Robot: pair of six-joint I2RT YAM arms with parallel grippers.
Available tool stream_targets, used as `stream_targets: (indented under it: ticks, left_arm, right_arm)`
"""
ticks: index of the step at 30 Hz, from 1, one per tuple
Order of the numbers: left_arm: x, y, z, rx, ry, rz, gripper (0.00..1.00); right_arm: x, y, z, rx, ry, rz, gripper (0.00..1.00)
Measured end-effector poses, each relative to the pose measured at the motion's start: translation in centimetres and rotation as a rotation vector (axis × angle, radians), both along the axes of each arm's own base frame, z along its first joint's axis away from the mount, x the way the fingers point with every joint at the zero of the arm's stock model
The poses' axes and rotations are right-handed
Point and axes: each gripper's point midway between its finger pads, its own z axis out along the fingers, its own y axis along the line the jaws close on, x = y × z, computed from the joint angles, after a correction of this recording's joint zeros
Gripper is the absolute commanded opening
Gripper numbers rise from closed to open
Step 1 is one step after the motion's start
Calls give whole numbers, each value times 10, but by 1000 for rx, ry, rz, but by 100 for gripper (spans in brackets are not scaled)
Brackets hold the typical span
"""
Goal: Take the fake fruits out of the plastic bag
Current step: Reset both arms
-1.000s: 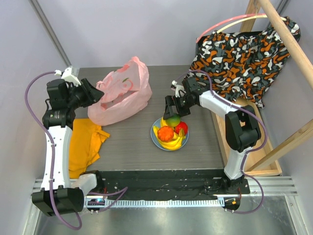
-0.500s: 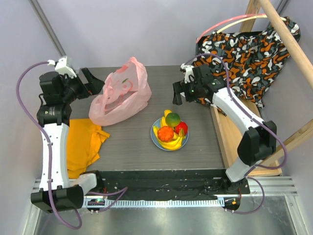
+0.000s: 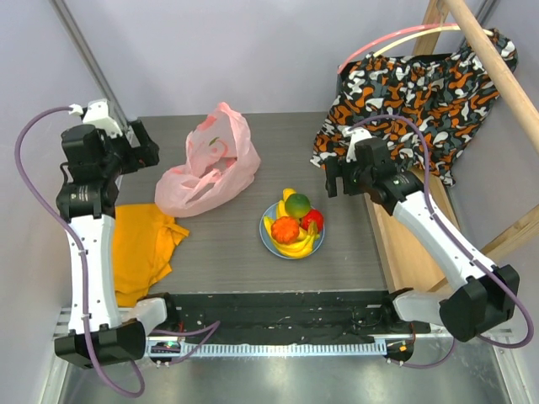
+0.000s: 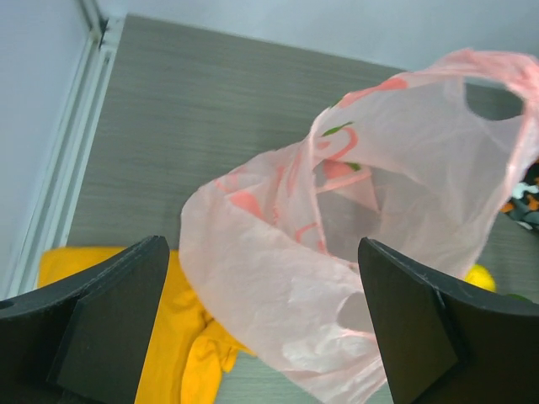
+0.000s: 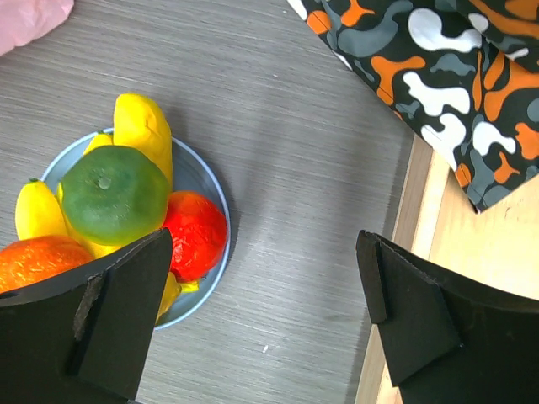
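Top external, fruits: the fruits (image 3: 290, 225) sit piled on the blue plate (image 3: 266, 238) mid-table (image 3: 219, 261). They are a banana bunch (image 3: 296, 247), a green-orange ball (image 3: 296, 204), a ridged orange one (image 3: 285, 228) and a red one (image 3: 312, 220).
Top external, bag: the pink bag (image 3: 210, 168) lies slumped left of the plate and apart from it, beside the orange cloth (image 3: 143, 248). Nothing grips it.
Top external, grippers: the left gripper (image 3: 148, 150) hangs just left of the bag. The right gripper (image 3: 335, 178) hangs right of the plate, near the patterned fabric (image 3: 413, 93).
Left wrist, fingers: the fingers (image 4: 109, 328) are spread wide and hold nothing. The bag's mouth gapes below them, and no fruit shows inside.
Right wrist, fingers: the fingers (image 5: 404, 328) are spread wide over bare table. The plate and fruits lie at lower left, untouched.
Step in hand: by the look of it the emptying is done, and both grippers stand clear.
Next move: probably only a check that the bag's hidden folds hold nothing. If they do, the left gripper would need to pinch a handle loop to keep the mouth open while the right gripper reaches in.
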Motion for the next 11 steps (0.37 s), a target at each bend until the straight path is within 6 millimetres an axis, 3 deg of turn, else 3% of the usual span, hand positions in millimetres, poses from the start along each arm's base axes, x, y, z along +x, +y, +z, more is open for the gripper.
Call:
stream_targets:
  ticks: [7, 11]
  left_arm:
    - [-13, 18, -51, 3, 135, 73, 100]
    - [-17, 19, -60, -19, 155, 86, 100]
  right_arm:
    - [-8, -4, -10, -7, 13, -3, 100]
    - [-7, -1, -10, 1, 12, 7, 100]
